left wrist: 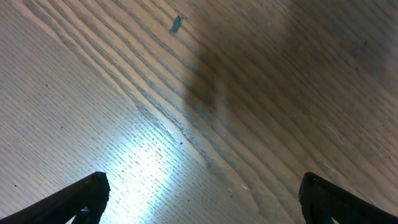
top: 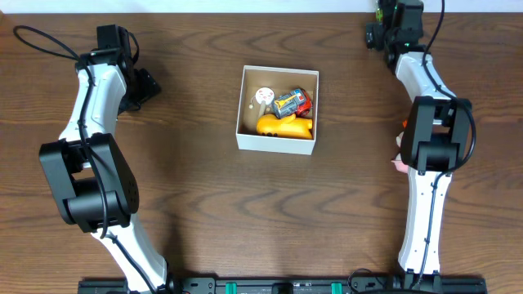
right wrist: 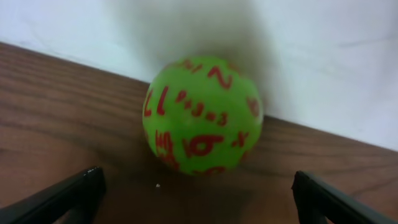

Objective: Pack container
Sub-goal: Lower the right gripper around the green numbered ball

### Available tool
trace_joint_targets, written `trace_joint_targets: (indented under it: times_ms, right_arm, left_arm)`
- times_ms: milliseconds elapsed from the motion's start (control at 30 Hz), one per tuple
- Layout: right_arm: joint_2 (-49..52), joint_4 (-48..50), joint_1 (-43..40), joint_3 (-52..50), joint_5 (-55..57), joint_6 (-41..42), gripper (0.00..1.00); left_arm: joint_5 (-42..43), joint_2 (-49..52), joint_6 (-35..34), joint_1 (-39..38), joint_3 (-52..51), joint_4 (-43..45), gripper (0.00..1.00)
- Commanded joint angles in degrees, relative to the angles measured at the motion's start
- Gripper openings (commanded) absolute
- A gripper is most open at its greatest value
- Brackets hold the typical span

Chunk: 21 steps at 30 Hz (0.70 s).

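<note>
The container (top: 274, 144), a square white-walled box with a brown inside, stands at the table's middle. In it lie a yellow toy (top: 284, 126), a red and blue toy car (top: 292, 103) and a white round piece (top: 264, 95). A green ball with red numbers (right wrist: 202, 115) sits at the table's back edge against the white wall, and shows in the overhead view (top: 379, 11) at the far right. My right gripper (right wrist: 199, 199) is open just in front of the ball, apart from it, at the back right (top: 374, 33). My left gripper (left wrist: 202, 199) is open and empty over bare wood, left of the container (top: 147, 86).
A small orange thing (top: 403, 123) and a pink thing (top: 398, 164) peek out beside the right arm's links; I cannot tell what they are. The white wall (right wrist: 311, 56) bounds the table behind the ball.
</note>
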Motion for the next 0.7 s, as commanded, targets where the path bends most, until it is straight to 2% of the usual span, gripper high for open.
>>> trace_joint_targets:
  times_ms: [0,67,100,167,200,233,267,633,667]
  right_arm:
    - [1.1,0.2,-0.5,0.8,-0.2,2.3,0.95]
    - [1.1,0.2,-0.5,0.8,-0.2,2.6,0.81]
    - [1.1,0.2,-0.6,0.8,-0.2,2.7,0.67]
    - [1.1,-0.4,-0.8,0.8,-0.2,2.7,0.31]
    - [1.1,-0.6,-0.8,0.8,-0.2,2.7,0.18]
    - [1.1,-0.9,-0.9,0.8,-0.2,2.7,0.06]
    - [1.1,-1.1,-0.9,0.8,-0.2,2.7,0.01]
    - [-1.2,1.8,-0.4,1.0,0.0,2.0,0.01]
    - [-1.4,1.7,-0.3,1.0,0.0,2.0,0.15]
  left_arm:
    - [-0.7,0.1,-0.1,0.2,-0.4,-0.2,0.98]
    - [-0.7,0.1,-0.1,0.2,-0.4,-0.2,0.98]
    - [-0.7,0.1,-0.1,0.2,-0.4,-0.2,0.98]
    - [-0.7,0.1,-0.1,0.2,-0.4,-0.2,0.98]
    - [-0.7,0.1,-0.1,0.2,-0.4,-0.2,0.98]
    - [-0.7,0.1,-0.1,0.2,-0.4,-0.2,0.98]
    - [-0.7,0.1,-0.1,0.2,-0.4,-0.2,0.98]
    - [-0.7,0.1,-0.1,0.2,-0.4,-0.2,0.98]
    - [-0.7,0.1,-0.1,0.2,-0.4,-0.2,0.98]
